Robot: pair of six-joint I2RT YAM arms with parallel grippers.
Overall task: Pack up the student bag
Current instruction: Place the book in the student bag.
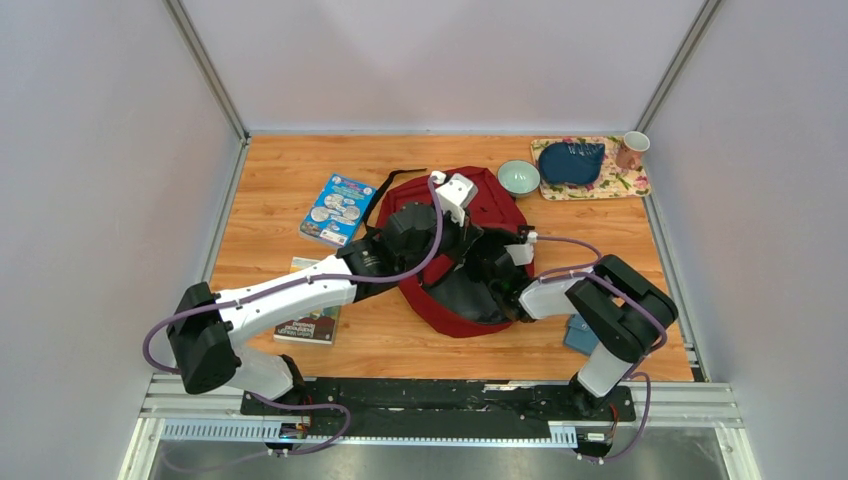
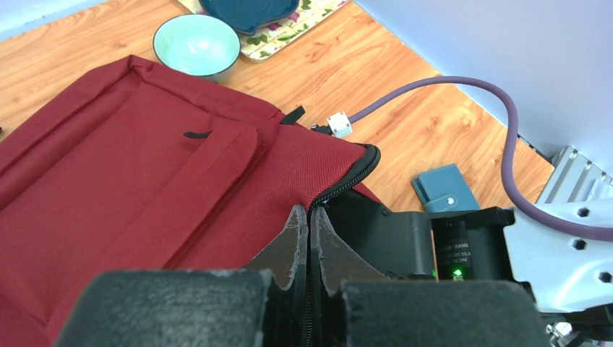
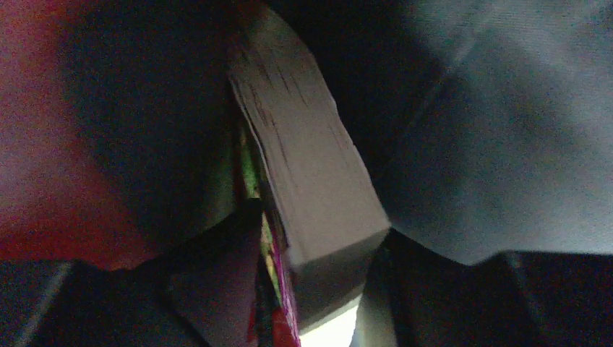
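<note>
Two arms work at the student bag (image 1: 497, 205), which lies flat in the middle of the surface (image 1: 280, 170), its dark opening on the side nearest the arm bases.

Left tool (image 2: 309, 217): fingers pressed together, pinching the bag's zippered rim at the opening.

Right tool (image 3: 322, 235): down inside the bag's dark interior. A thick book (image 3: 303, 144) stands on edge between its fingers, page block facing the wrist camera. Fingers stand apart on either side of it; cannot tell whether they press the book or only flank it.

Around the bag:
- teal bowl (image 1: 519, 178) just beyond its far right corner, apart from the fabric
- floral mat (image 1: 625, 186) farther right of the bowl, carrying a dark blue item (image 1: 571, 162) and a mug (image 1: 631, 150)
- blue-covered book (image 1: 336, 208) off the bag's far left side
- dark-covered book (image 1: 310, 325) off its near left, partly under the left arm
- small blue wallet (image 1: 580, 335) off its near right, beside the right arm
</note>
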